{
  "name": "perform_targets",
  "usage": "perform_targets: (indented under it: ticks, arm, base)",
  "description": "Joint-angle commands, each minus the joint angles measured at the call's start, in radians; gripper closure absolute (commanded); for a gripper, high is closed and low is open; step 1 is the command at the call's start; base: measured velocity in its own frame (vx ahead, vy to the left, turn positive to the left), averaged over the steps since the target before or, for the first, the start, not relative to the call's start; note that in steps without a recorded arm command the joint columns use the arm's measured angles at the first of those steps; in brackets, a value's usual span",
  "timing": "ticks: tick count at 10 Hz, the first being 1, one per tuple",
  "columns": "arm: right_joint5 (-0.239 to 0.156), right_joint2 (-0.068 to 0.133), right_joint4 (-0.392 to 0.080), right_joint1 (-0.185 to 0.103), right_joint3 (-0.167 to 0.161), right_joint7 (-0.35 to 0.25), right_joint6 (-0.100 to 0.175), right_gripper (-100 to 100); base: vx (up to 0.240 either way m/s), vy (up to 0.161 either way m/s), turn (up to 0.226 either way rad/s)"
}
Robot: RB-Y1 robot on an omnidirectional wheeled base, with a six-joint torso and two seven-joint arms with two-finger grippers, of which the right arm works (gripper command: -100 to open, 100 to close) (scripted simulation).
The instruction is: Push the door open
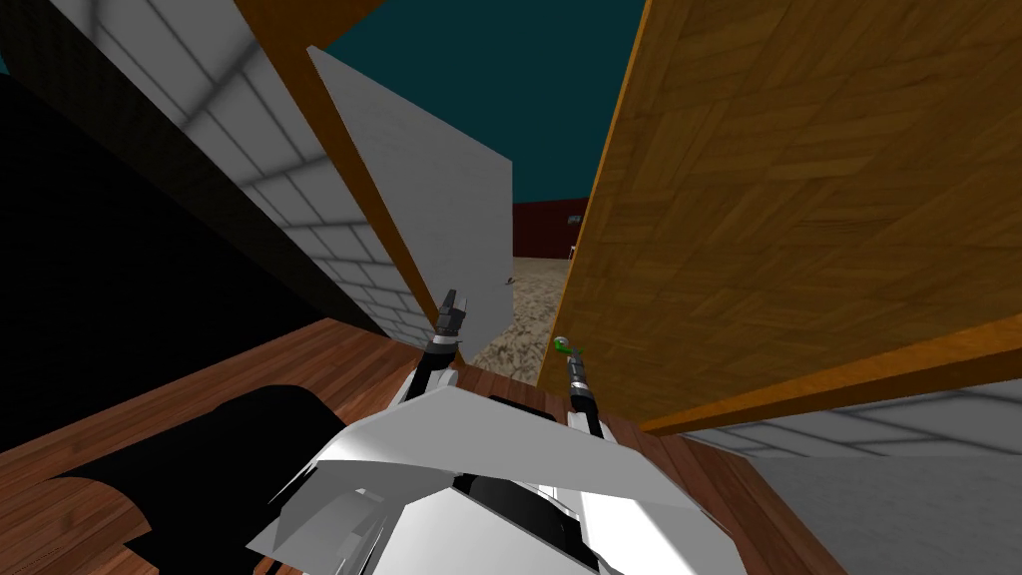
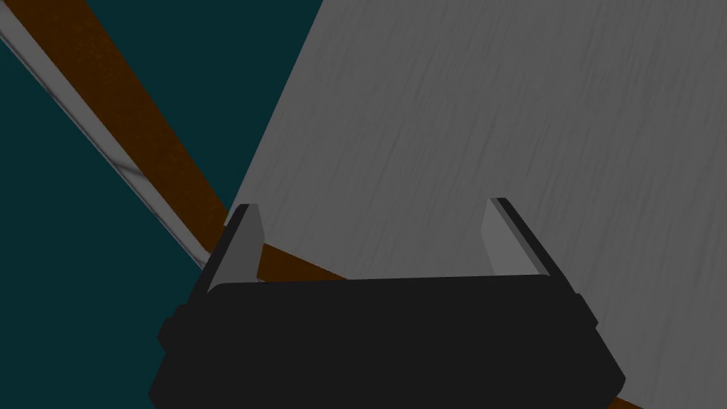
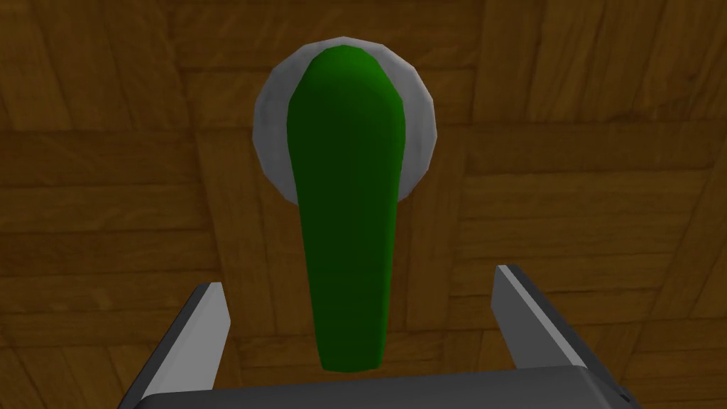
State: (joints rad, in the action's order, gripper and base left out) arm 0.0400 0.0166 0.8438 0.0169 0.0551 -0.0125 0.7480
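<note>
at the green lever handle (image 3: 348, 213) of the brown wooden door (image 1: 798, 200), right gripper (image 3: 356, 278) open astride its tip; left gripper (image 2: 370, 206), left of the handle, open before a flat grey panel (image 2: 497, 106). risk: unclamped blades slipping off.

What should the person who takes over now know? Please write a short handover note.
Right gripper: jaws open, either side of the green handle on the wooden door, not gripping it.
Left gripper: jaws open, empty, facing a grey panel beside a brown frame.
Done: right arm is at the handle; a gap shows past the door's edge.
To do: push the door wider.
</note>
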Motion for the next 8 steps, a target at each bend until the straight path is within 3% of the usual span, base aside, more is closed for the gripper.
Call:
perform_targets:
  ticks: [1,2,3,8]
  arm:
    - [-0.002,-0.019,-0.001,-0.002,0.003,0.001,-0.001,-100]
    - [-0.001,-0.012,0.0,-0.001,0.002,0.001,0.0,-100]
    - [-0.001,-0.012,0.0,-0.001,0.002,0.001,0.0,100]
    - [-0.001,-0.012,0.0,-0.001,0.002,0.001,0.0,100]
  base:
    - [0.184,0.021,0.024]
    - [0.076,0.014,0.005]
    - [-0.009,-0.002,-0.005]
    - [-0.009,-0.005,0.005]
